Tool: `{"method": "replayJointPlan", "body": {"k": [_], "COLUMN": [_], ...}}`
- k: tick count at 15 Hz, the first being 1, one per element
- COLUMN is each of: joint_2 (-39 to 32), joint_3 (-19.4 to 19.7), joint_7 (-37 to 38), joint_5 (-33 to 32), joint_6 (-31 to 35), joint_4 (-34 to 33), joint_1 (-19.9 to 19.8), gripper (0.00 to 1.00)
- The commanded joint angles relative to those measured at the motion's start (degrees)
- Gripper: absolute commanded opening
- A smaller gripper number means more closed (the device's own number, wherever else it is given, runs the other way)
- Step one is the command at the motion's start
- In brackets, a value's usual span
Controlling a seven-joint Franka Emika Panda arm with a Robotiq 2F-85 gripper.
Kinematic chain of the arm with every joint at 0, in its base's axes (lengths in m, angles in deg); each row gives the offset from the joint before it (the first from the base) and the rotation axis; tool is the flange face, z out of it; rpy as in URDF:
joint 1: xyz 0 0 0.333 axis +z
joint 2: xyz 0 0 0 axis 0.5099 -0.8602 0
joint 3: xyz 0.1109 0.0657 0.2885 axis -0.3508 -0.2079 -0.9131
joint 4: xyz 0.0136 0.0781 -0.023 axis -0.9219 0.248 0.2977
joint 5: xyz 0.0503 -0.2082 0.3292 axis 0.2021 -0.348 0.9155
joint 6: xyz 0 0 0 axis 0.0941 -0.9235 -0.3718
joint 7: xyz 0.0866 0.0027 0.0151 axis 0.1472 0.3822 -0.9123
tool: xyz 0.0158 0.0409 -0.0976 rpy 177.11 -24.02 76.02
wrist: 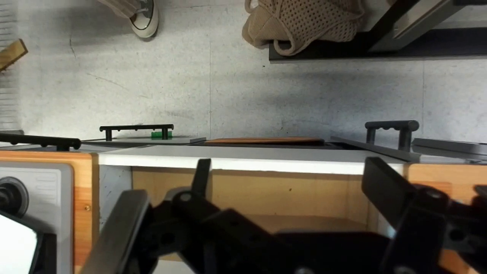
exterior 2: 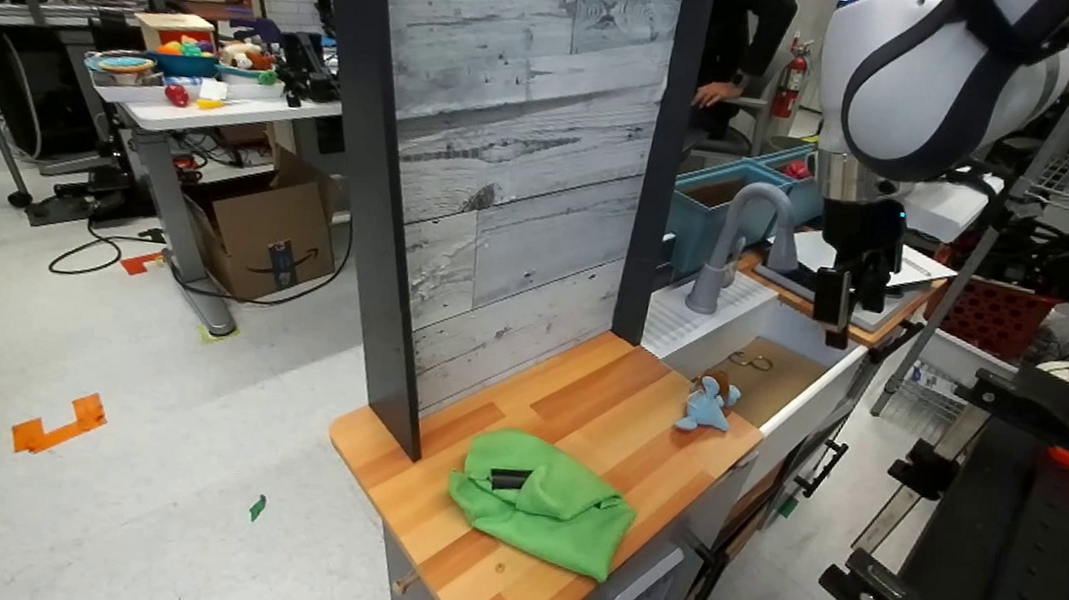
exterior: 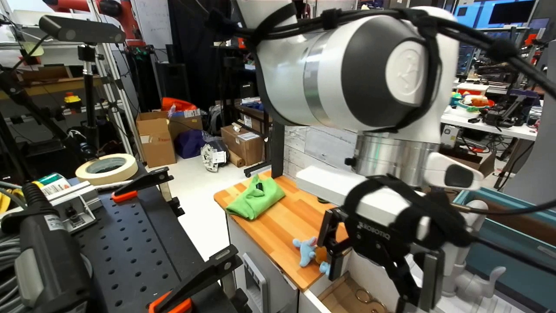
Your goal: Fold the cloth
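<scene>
Ideally, the gripper [exterior: 382, 280], fingers [exterior: 431, 280] spread and well away from the cloth [exterior 2: 546, 511] on the worktop [exterior 2: 588, 407], should cross over, pinch one edge lightly and fold it low and slowly.

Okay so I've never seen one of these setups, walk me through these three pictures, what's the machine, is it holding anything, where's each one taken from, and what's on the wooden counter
The machine is a robot arm ending in a gripper with two fingers. Two pictures come from cameras outside the robot, watching from different places. The third comes from a camera on its wrist, looking past the fingers at a white-edged basin and the floor.

On the wooden counter lies a rumpled green cloth, with a small black piece showing on it. A light-blue toy-like object sits near the basin end. The gripper is open and seems to hold nothing: no object shows gripped between its fingers.
</scene>
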Motion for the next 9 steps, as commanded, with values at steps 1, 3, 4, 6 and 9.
{"method": "replayJointPlan", "body": {"k": [1,3,4,6,9], "joint_2": [7.7,11.11,12.11,8.78,10.89], "joint_3": [-1.77,-3.38,-4.31,-4.22,-4.86], "joint_7": [4.7,5.77,6.53,6.19,7.63], "joint_5": [-0.09,-0.1,0.23,-0.16,-0.28], "joint_6": [3.16,4.46,4.32,2.52,2.42], "joint_4": [9.72,13.95,14.9,11.23,13.49], "joint_1": [3.32,5.32,6.19,5.93,8.16], "gripper": [1.0,1.0,1.0,1.0,1.0]}}
